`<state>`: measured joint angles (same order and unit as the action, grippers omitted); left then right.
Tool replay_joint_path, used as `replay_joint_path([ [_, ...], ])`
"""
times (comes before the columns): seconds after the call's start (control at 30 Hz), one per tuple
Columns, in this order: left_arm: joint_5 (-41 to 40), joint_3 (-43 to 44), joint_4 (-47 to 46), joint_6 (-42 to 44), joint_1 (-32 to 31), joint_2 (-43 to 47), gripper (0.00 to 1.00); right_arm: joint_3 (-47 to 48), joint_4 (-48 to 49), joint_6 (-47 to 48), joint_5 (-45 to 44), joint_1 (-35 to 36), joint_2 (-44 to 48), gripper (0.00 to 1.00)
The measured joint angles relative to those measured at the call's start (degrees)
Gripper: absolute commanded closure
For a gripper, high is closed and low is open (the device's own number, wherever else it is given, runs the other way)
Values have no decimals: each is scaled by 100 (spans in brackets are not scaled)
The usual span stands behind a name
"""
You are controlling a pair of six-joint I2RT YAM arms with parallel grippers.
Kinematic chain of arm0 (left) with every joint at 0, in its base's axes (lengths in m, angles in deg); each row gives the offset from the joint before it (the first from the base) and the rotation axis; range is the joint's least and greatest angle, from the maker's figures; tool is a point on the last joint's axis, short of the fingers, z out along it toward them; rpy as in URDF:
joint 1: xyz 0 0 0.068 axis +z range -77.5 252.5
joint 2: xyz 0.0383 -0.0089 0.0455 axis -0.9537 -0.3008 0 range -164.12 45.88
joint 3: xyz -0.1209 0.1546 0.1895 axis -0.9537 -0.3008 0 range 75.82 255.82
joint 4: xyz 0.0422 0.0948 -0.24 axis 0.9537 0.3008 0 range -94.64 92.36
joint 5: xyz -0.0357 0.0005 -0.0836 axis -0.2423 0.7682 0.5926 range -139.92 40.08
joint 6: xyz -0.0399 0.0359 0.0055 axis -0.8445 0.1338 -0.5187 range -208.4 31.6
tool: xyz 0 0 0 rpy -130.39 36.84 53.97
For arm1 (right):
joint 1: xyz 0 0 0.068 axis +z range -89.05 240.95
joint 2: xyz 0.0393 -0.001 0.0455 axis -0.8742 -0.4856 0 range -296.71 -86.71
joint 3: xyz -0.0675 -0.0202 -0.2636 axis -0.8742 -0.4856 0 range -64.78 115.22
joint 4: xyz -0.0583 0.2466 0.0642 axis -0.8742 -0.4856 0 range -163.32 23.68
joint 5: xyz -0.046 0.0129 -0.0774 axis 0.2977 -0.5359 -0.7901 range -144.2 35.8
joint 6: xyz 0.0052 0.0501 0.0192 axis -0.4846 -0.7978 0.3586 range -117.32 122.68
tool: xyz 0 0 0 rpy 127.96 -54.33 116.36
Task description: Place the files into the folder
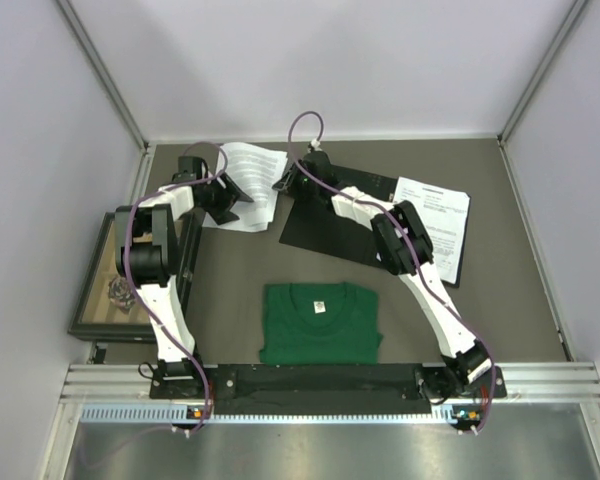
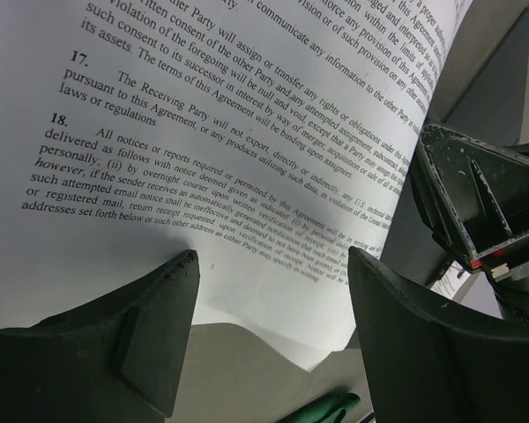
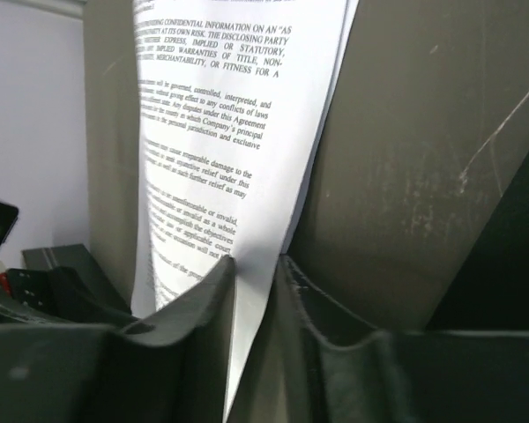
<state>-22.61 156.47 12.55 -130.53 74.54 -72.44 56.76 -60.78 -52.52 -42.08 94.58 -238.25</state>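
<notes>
The files (image 1: 248,182), white sheets with black text, lie at the back of the table, left of the folder. My right gripper (image 1: 284,183) is closing on their right edge; in the right wrist view the jaws (image 3: 257,264) are still slightly apart around it. My left gripper (image 1: 235,195) is over the sheets' near part, open and empty; in its wrist view (image 2: 273,260) the sheet (image 2: 203,132) curves up off the table beyond the fingers. The folder (image 1: 330,215) lies open, black faces up, with another printed sheet (image 1: 435,215) on its right half.
A green T-shirt (image 1: 320,322) lies flat near the front centre and shows in the left wrist view (image 2: 322,410). A dark-framed picture box (image 1: 115,280) sits at the left edge. White walls close the back and sides. The right gripper's body (image 2: 476,203) is close by the left gripper.
</notes>
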Motion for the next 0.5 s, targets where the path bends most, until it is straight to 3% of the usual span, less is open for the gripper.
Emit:
replay_joint_path([
  [0.2,31,-52,-68,2,-4,22,26,188,-129,201,39,0,-4,87],
  [0.3,31,-52,-68,4,-4,22,26,293,-197,365,-20,0,-4,100],
  [0.5,50,-52,-72,4,-4,22,23,299,-433,675,-153,0,0,100],
])
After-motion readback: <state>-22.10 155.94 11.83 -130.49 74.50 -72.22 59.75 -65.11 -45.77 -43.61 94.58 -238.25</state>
